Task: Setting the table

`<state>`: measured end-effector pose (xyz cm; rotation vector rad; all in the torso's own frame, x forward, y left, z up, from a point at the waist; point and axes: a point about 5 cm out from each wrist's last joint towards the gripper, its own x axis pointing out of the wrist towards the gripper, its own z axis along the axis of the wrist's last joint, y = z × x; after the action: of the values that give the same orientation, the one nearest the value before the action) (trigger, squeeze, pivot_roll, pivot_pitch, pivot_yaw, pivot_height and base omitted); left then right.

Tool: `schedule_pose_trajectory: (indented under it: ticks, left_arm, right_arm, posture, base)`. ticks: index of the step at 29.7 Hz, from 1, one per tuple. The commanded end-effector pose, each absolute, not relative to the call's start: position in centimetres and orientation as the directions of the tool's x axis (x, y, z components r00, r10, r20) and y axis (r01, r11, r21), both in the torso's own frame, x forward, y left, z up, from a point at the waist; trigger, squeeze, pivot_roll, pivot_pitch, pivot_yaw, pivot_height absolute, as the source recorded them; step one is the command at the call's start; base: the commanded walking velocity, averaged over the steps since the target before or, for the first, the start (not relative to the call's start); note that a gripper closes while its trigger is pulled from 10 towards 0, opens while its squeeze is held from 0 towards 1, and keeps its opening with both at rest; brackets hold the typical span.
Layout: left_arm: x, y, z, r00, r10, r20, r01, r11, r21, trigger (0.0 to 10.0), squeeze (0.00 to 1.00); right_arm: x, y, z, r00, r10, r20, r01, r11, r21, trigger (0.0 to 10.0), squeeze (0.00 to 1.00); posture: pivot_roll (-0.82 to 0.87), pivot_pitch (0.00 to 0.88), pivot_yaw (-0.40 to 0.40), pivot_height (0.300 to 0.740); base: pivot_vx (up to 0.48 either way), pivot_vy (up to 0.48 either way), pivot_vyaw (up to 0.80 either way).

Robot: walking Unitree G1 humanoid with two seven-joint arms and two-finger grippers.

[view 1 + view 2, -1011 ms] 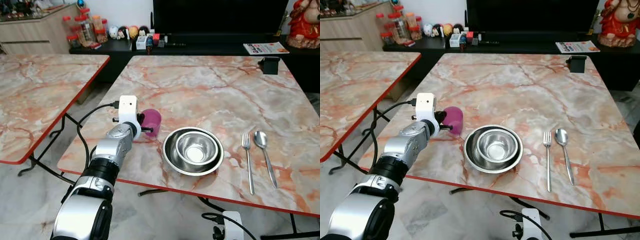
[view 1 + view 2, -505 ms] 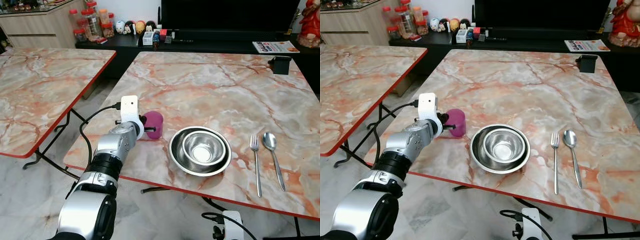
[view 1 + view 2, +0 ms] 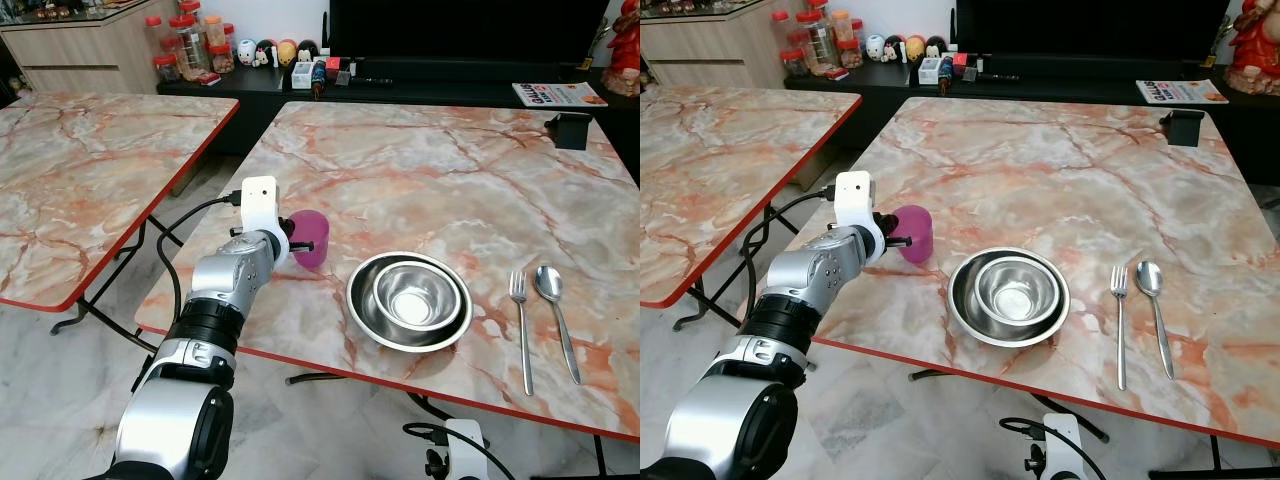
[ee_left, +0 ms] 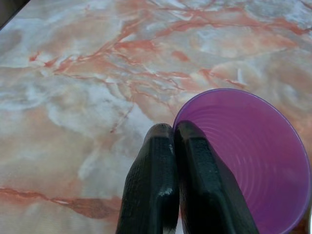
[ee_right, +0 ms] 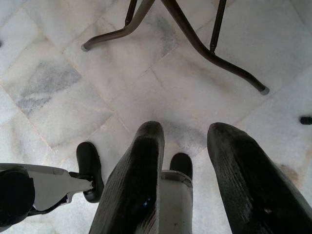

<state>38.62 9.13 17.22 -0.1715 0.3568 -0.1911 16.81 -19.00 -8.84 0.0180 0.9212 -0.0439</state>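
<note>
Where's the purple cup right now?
The purple cup stands near the marble table's left front edge, left of the nested steel bowls, its rim pinched by the left tool.

Cup (image 3: 311, 238) left of nested bowls (image 3: 409, 299), fork (image 3: 522, 328) then spoon (image 3: 556, 315) right, on table (image 3: 430, 180)

Jars (image 3: 182, 45) & figurines (image 3: 268, 51) on shelf far beyond left gripper; magazine (image 3: 558, 94), black box (image 3: 570, 130) far across to its right.
</note>
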Motion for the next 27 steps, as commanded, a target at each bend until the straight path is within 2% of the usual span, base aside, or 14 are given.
schedule_pose_trajectory:
  ticks: [1, 22, 24, 25, 26, 27]
  left_arm:
    - [38.44, 8.96, 16.75, 0.912, -0.216, -0.350, 0.160, 0.970, -0.182, 10.0, 0.00]
    - [38.34, 8.51, 16.54, 0.898, -0.239, -0.368, 0.183, 0.966, -0.182, 10.0, 0.00]
    - [38.33, 8.52, 16.53, 0.898, -0.239, -0.369, 0.186, 0.967, -0.174, 10.0, 0.08]
    - [38.32, 8.51, 16.52, 0.898, -0.239, -0.370, 0.187, 0.967, -0.170, 10.0, 0.25]
    - [38.32, 8.48, 16.51, 0.898, -0.239, -0.369, 0.188, 0.967, -0.170, 10.0, 0.29]
    - [38.31, 8.45, 16.51, 0.898, -0.240, -0.369, 0.189, 0.967, -0.170, 10.0, 0.29]
  right_arm:
    - [16.80, -18.73, -8.90, 0.600, -0.022, -0.800, 0.045, 0.999, 0.007, 10.0, 0.00]
    - [16.66, -18.56, -8.99, 0.596, -0.020, -0.803, 0.049, 0.999, 0.011, 10.0, 0.00]
    - [16.61, -18.53, -9.01, 0.594, -0.020, -0.805, 0.049, 0.999, 0.012, 10.0, 0.00]
    - [16.59, -18.52, -9.03, 0.593, -0.019, -0.805, 0.049, 0.999, 0.012, 10.0, 0.00]
    - [16.57, -18.51, -9.04, 0.592, -0.019, -0.806, 0.049, 0.999, 0.012, 10.0, 0.00]
    - [16.56, -18.51, -9.04, 0.592, -0.019, -0.806, 0.049, 0.999, 0.012, 10.0, 0.00]
  posture:
    - [-0.20, 0.000, 0.078, 0.740]
    - [-0.20, 0.000, 0.082, 0.740]
    - [-0.20, 0.000, 0.084, 0.740]
    - [-0.20, 0.000, 0.084, 0.740]
    - [-0.20, 0.000, 0.084, 0.740]
    - [-0.20, 0.000, 0.084, 0.740]
  base:
    - [0.000, 0.000, 0.00]
    - [0.000, 0.000, 0.00]
    - [0.000, 0.000, 0.00]
    - [0.000, 0.000, 0.00]
    - [0.000, 0.000, 0.00]
    - [0.000, 0.000, 0.00]
